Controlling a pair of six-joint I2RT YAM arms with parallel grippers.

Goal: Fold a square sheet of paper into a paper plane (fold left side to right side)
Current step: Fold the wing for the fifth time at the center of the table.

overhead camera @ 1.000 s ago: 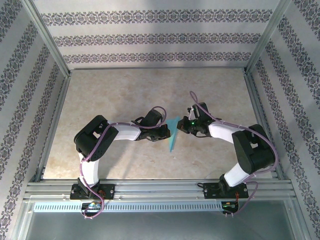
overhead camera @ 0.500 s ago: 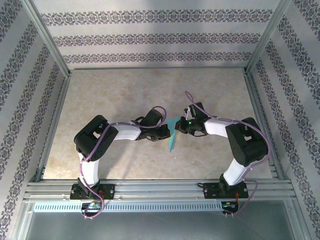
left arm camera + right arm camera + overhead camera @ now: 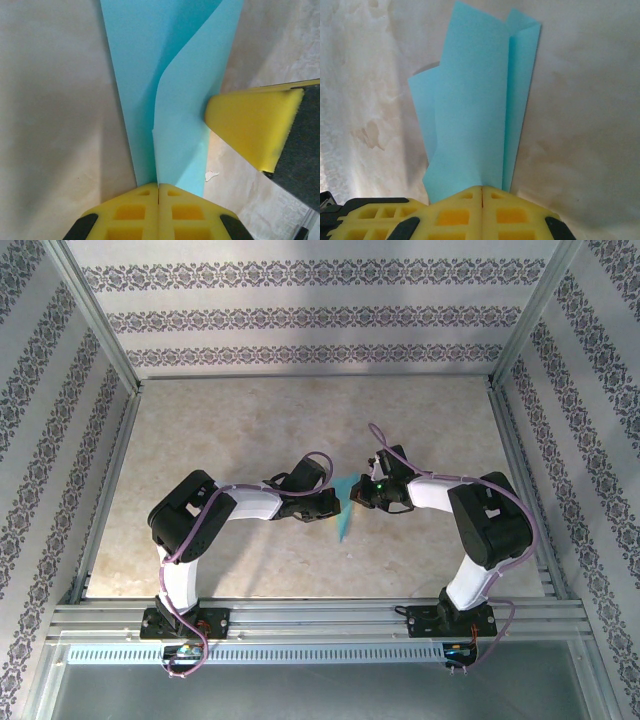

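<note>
Two robot arms (image 3: 200, 525) are reaching out from a metal rail (image 3: 320, 618) at the near edge of a pale marbled table (image 3: 230, 420). At mid-table the left pincer (image 3: 333, 506) and the right pincer (image 3: 362, 494) are facing each other across one folded blue paper (image 3: 344, 525). Each is clamping its yellow pads together on an edge. The paper is lying between them, its narrow tip pointing toward the rail. Patterned wallpaper walls (image 3: 320, 315) are enclosing the far side.
</note>
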